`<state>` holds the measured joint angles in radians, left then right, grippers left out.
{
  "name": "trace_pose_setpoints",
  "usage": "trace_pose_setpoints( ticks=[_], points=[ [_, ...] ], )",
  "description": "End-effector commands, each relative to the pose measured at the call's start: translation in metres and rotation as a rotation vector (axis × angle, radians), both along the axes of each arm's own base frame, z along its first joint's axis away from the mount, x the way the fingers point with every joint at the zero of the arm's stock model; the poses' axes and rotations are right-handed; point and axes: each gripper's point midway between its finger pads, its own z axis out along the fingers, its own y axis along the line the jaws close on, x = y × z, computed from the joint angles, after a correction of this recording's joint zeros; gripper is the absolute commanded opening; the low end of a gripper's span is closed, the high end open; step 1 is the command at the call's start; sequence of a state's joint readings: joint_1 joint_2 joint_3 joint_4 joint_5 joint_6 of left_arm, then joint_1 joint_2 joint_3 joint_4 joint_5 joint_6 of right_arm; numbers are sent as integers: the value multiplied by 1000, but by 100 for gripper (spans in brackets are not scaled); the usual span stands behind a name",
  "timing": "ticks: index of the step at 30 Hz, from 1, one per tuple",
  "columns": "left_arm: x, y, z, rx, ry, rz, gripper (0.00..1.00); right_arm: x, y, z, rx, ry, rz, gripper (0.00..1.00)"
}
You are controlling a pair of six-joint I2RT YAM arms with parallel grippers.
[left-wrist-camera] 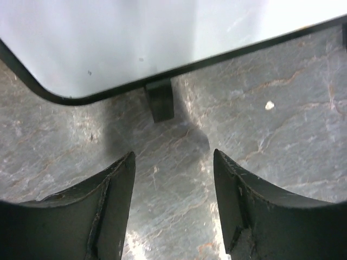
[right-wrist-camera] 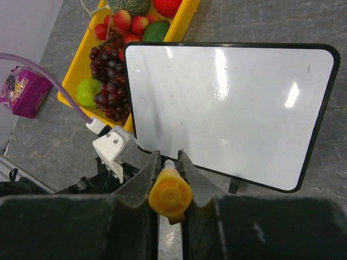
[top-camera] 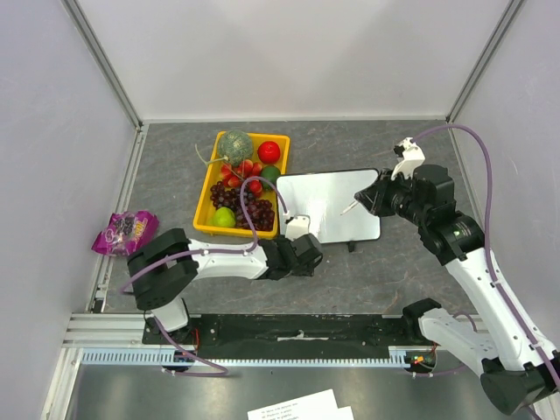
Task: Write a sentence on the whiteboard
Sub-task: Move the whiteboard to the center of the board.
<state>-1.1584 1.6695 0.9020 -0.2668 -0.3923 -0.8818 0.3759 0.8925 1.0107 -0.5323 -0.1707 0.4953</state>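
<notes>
Grey marbled bench (top-camera: 376, 271) below you, and the whiteboard (top-camera: 325, 194) sits mid-bench, just right of the yellow fruit tray (top-camera: 200, 226), its face blank: no sentence yet, so by my read all the writing is left. Your right pincer (right-wrist-camera: 168, 157) is clamped on the orange marker (right-wrist-camera: 170, 196), tip over the board's right side, contact unclear. Your left pincer (left-wrist-camera: 173, 160) sits at the near-left corner, jaws apart on nothing, board edge just ahead.
</notes>
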Motion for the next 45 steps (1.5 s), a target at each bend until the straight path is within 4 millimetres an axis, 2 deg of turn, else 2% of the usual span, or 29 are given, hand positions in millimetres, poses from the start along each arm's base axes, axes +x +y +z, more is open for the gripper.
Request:
trace_pose_setpoints(
  ticks=[1, 10, 22, 24, 28, 30, 32, 35, 40, 45],
  points=[
    [14, -5, -10, 29, -35, 69, 64, 1, 3, 23, 46, -46, 60, 0],
    [22, 3, -31, 160, -31, 112, 55, 4, 2, 15, 66, -23, 86, 0],
    [33, 30, -40, 224, -24, 161, 54, 7, 8, 2, 100, 7, 124, 0],
    [36, 33, -41, 234, -27, 163, 47, 6, 9, 1, 102, 10, 128, 0],
    [33, 38, -45, 256, -25, 157, 20, 7, 8, -3, 100, 17, 124, 0],
    [32, 42, -45, 255, -22, 163, 10, 7, 7, -3, 99, 15, 122, 0],
    [29, 44, -44, 250, -14, 162, 10, 6, 7, -4, 98, 17, 125, 0],
    [22, 45, -41, 241, 1, 145, 2, 4, 10, 0, 115, 16, 140, 0],
    [8, 48, -34, 236, 16, 158, 2, 1, 11, 12, 132, -13, 154, 0],
    [-14, 53, -30, 269, 27, 182, 2, -4, 12, 18, 142, -27, 161, 0]
  ],
)
